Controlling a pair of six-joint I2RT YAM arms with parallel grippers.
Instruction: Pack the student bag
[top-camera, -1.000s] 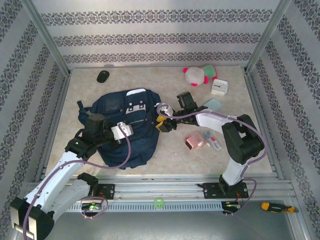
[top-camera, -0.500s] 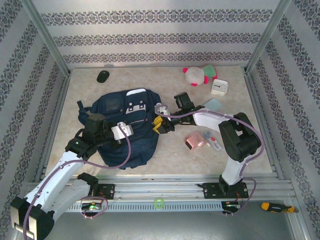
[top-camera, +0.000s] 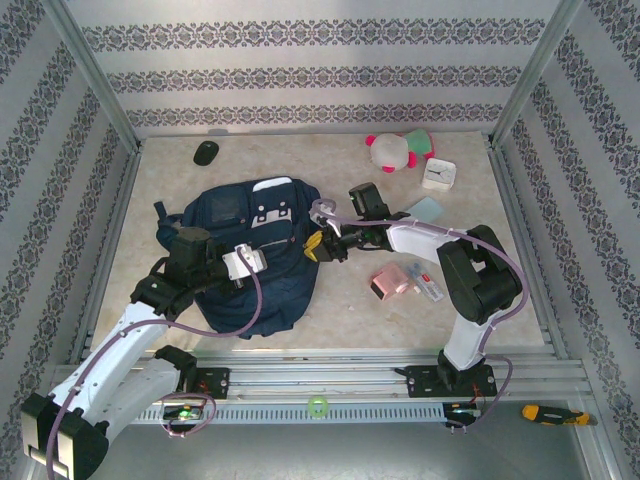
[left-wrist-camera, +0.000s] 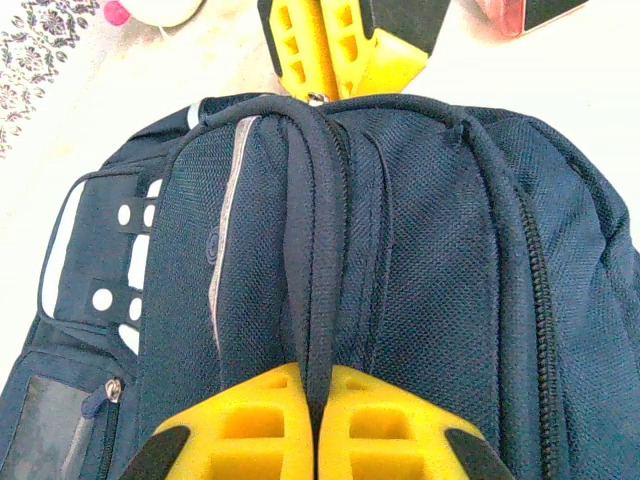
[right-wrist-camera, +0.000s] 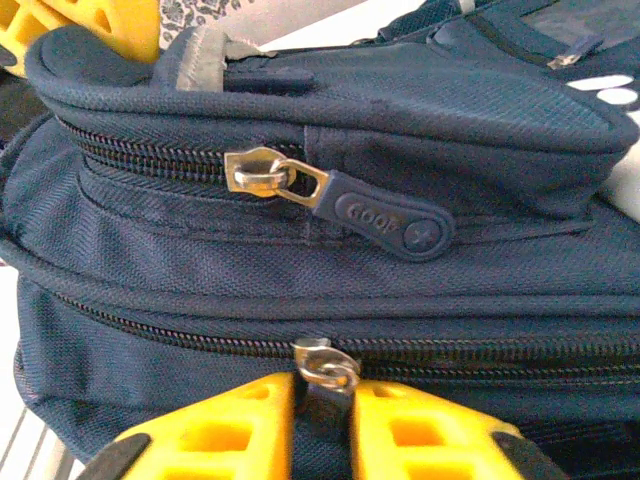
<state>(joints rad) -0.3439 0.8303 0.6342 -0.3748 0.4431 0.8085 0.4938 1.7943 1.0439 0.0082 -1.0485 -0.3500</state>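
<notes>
Since right jaws narrowed, student bag (right-wrist-camera: 200, 270) zipper pull (right-wrist-camera: 325, 368) pinched.

Dark navy student bag (top-camera: 285, 275), front up, zipped

Black mouse (top-camera: 206, 152), plush toy (top-camera: 398, 151), white clock (top-camera: 438, 174) and pink case (top-camera: 389, 283) lie on the table (top-camera: 330, 170).

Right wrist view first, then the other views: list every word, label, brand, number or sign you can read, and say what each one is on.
"GOOP" (last letter uncertain), followed by a cross in a circle: on the rubber zipper pull of the student bag.
Round emblem on the bag's fabric, left wrist view: too small to read.
White clock face, top view: too small to read.
No other text is legible.
</notes>
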